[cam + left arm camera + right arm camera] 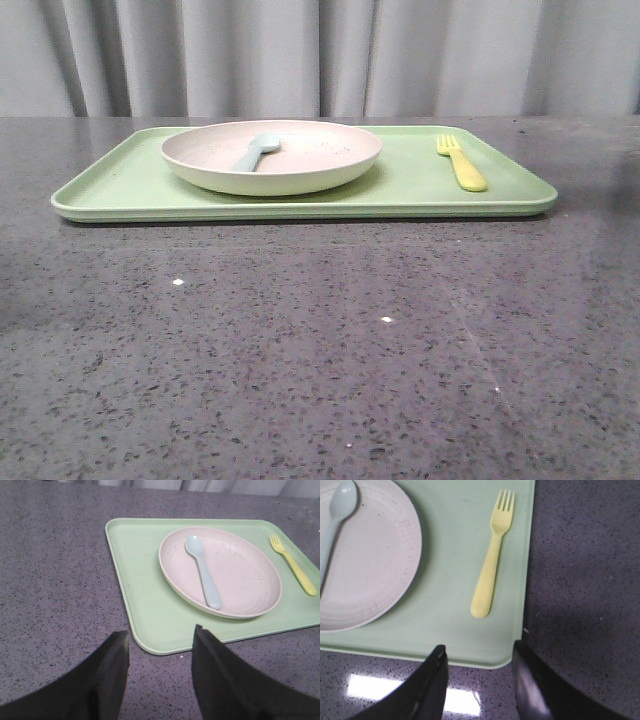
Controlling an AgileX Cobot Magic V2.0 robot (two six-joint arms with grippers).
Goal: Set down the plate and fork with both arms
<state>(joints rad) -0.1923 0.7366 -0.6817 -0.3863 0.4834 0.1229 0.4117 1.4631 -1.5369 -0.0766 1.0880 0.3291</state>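
Fork point(492, 560): yellow, on the green tray point(455, 540) right of the plate point(365, 555); handle end points toward your right arm's fingers point(437, 680), which stand part open and empty, just short of the tray's edge; left gripper point(160, 672) likewise part open, nearer the plate.

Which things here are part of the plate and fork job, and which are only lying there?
Part of the job:
- round pale pink plastic plate
- small yellow plastic fork
- left gripper, open
- right gripper, open

Only lying there:
- light blue plastic spoon, inside the plate
- flat light-green rectangular tray, under everything
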